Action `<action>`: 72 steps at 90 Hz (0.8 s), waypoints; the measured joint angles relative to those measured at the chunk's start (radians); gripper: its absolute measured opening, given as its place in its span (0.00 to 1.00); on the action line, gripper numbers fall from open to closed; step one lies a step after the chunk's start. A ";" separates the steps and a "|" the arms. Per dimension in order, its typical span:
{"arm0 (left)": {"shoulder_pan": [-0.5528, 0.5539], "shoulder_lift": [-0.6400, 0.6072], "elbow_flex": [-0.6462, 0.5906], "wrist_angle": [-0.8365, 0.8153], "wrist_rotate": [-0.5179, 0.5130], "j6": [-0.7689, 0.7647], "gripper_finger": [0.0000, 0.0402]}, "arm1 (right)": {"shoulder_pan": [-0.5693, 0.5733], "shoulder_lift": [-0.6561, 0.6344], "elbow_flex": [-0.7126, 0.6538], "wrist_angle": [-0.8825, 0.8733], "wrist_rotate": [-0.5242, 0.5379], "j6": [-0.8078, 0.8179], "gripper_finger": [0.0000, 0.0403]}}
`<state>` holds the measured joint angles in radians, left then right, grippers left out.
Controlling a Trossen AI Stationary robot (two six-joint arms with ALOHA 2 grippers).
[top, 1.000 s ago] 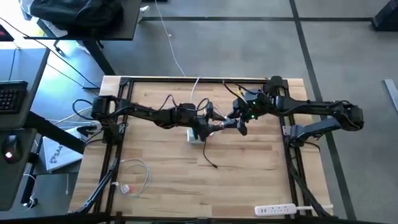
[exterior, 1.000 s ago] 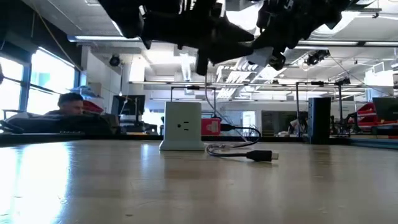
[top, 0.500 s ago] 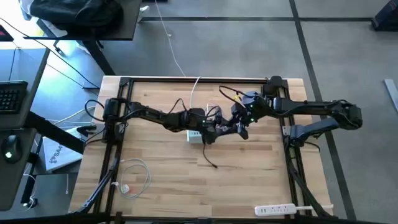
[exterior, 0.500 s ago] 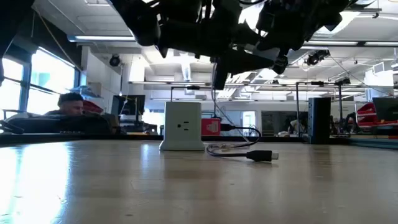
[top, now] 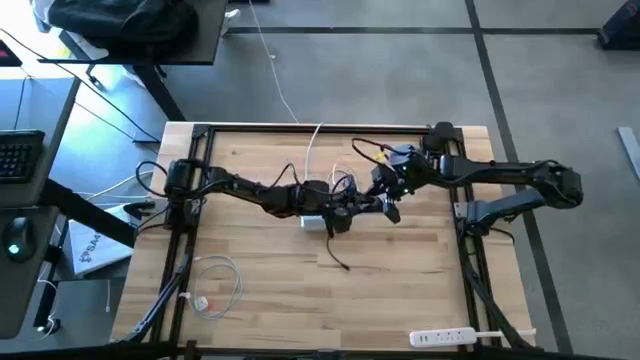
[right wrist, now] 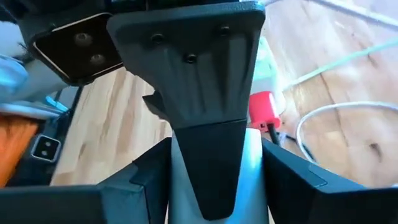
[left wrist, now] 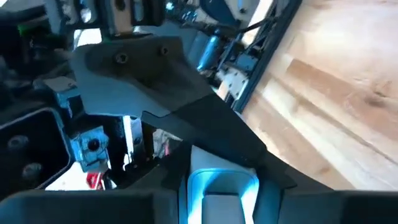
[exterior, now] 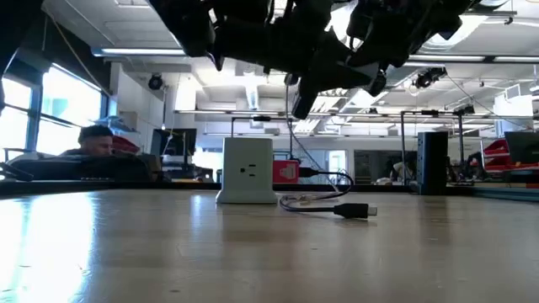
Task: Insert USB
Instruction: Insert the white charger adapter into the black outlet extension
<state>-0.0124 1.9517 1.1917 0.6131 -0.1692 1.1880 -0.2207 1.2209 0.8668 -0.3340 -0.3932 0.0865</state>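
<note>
A white charger cube (exterior: 247,171) stands on the wooden table, near its middle. The USB, a small red plug (exterior: 286,172), sits against the cube's side. Its thin black cable (exterior: 324,178) loops across the table to a black end plug (exterior: 354,210). The right wrist view shows the red plug (right wrist: 263,109) beside the cube (right wrist: 266,62). My left gripper (exterior: 301,105) hangs shut just above the plug and cube. In the high view my left gripper (top: 348,212) hides the plug. My right gripper (top: 390,210), also shut, hovers close by on the right, above the table.
A coiled white cable (top: 215,285) lies at the near left, and a white power strip (top: 443,337) at the near right edge. Another white cable (top: 310,150) runs in from the far edge. Black frame rails line both sides. A person (exterior: 97,143) sits beyond the table.
My left gripper has moved a little toward the table's right edge, from over the cube to over the red plug, staying above the table. The cube, plug and cable have not moved.
</note>
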 joint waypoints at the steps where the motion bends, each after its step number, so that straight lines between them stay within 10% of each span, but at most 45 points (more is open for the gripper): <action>1: -0.002 -0.001 0.000 0.001 -0.006 0.000 0.21 | 0.000 0.000 0.005 -0.006 0.007 -0.001 0.46; 49: -0.006 -0.060 -0.002 -0.008 -0.192 -0.073 0.23 | -0.015 -0.012 0.261 -0.403 0.190 -0.093 0.59; 72: 0.018 -0.069 -0.002 -0.017 -0.133 -0.230 0.23 | -0.015 -0.020 0.389 -0.704 0.727 -0.114 0.59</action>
<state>0.0058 1.8828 1.1892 0.5962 -0.3022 0.9582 -0.2361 1.2007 1.2553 -1.0383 0.3337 -0.0271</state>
